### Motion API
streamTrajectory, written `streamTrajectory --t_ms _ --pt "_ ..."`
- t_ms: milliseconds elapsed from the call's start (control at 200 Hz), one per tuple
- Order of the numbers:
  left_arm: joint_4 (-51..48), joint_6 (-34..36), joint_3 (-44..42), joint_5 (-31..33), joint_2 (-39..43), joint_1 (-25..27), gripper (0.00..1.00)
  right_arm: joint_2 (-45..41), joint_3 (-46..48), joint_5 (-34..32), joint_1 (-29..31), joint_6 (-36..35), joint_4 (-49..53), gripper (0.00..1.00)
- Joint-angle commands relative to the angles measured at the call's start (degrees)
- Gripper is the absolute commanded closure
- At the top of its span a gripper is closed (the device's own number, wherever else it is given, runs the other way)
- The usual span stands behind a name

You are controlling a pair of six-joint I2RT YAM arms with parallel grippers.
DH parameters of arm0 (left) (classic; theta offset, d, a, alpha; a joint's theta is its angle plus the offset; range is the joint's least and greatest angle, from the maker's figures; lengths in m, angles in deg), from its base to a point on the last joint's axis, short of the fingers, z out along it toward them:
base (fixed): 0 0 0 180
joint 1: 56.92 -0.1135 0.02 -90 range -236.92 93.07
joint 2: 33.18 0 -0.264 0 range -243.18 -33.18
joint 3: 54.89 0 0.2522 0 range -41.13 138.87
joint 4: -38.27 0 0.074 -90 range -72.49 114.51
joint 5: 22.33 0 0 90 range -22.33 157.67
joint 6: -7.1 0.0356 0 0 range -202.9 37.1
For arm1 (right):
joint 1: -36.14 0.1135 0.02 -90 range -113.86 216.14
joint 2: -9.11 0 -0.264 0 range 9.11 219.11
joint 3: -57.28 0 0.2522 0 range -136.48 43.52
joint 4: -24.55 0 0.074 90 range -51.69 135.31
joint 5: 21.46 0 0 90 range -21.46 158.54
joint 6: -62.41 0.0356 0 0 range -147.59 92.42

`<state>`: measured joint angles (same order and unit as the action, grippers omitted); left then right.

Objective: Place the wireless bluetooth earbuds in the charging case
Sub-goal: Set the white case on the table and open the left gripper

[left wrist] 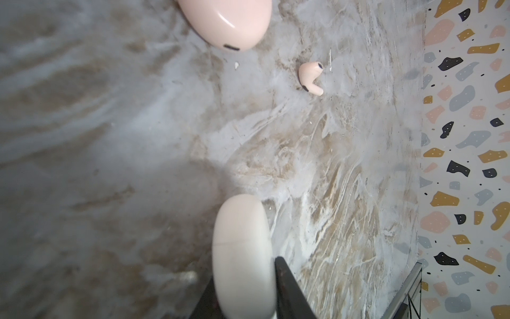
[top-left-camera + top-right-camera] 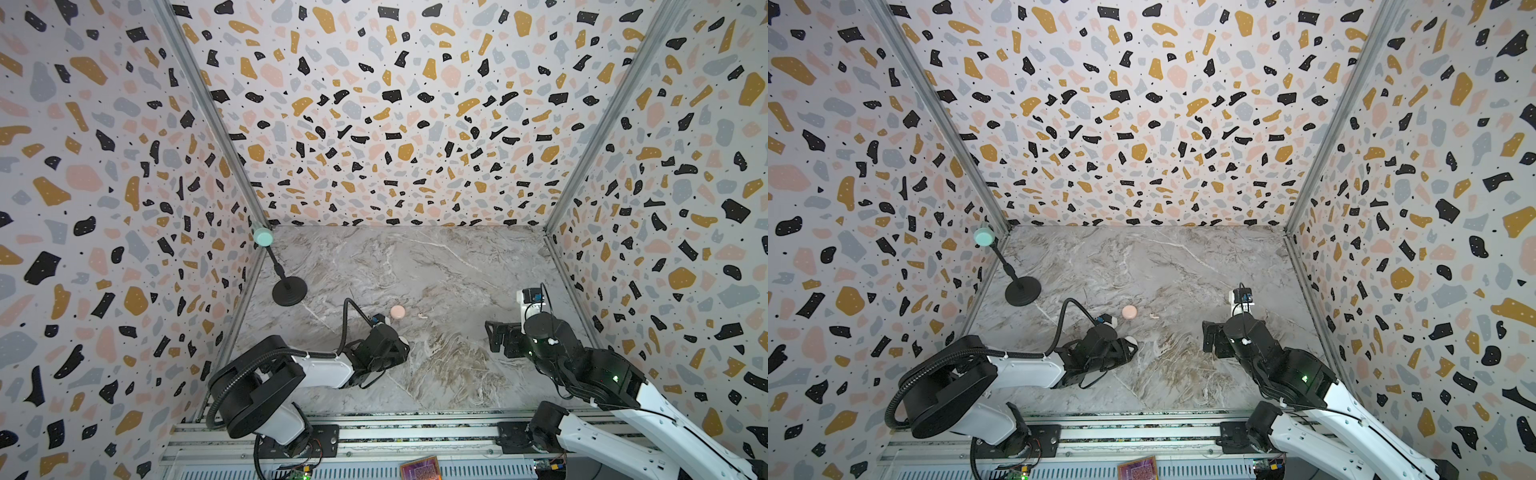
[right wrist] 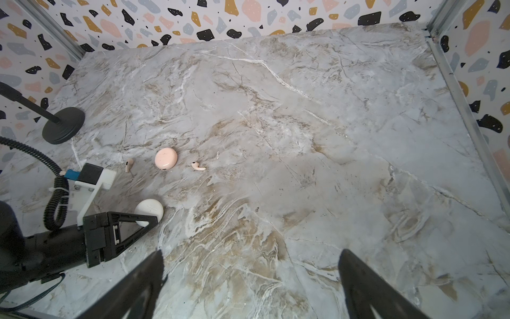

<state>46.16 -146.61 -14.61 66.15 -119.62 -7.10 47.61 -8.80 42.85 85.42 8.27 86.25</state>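
Case handling looks like the current step: the left gripper (image 1: 242, 276) pinches the closed white case (image 1: 240, 226), the right gripper (image 3: 251, 252) hangs spread wide and empty, and one pink earbud (image 3: 198, 166) and the other pink earbud (image 3: 129, 165) lie on the marble tabletop (image 3: 331, 138) either side of the closed pink case (image 3: 165, 158), which probably needs opening next.

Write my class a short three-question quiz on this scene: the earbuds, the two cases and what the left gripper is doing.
1. Count: in the right wrist view, how many pink earbuds lie loose on the table?
2. True or false: the pink case stands open with its lid up.
3. Choose one: the left gripper is closed on
A. a pink earbud
B. the white case
C. nothing

Key
1. Two, one on each side of the pink case.
2. False: it lies shut.
3. B
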Motion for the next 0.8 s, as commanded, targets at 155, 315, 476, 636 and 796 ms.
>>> streamTrajectory --t_ms 155,315,476,636,796 --pt "-2.90 0.07 0.37 -0.24 1.43 -0.19 0.69 -0.58 0.11 0.27 -0.67 -0.77 -0.61 0.01" --pt "-4.22 -0.14 0.46 0.02 2.08 -0.01 0.69 -0.71 0.15 0.53 -0.94 -0.96 -0.72 0.01" --pt "-5.48 0.05 0.72 -0.06 2.19 0.02 0.68 -0.88 0.11 0.70 -1.11 -1.13 -0.77 0.01" --pt "-6.49 0.08 0.82 -0.13 2.26 0.11 0.68 -1.06 0.14 0.69 -1.20 -1.14 -0.91 0.01" --pt "-6.88 0.26 0.99 -0.09 2.45 0.44 0.68 -1.25 0.21 0.82 -1.36 -1.18 -0.88 0.01"
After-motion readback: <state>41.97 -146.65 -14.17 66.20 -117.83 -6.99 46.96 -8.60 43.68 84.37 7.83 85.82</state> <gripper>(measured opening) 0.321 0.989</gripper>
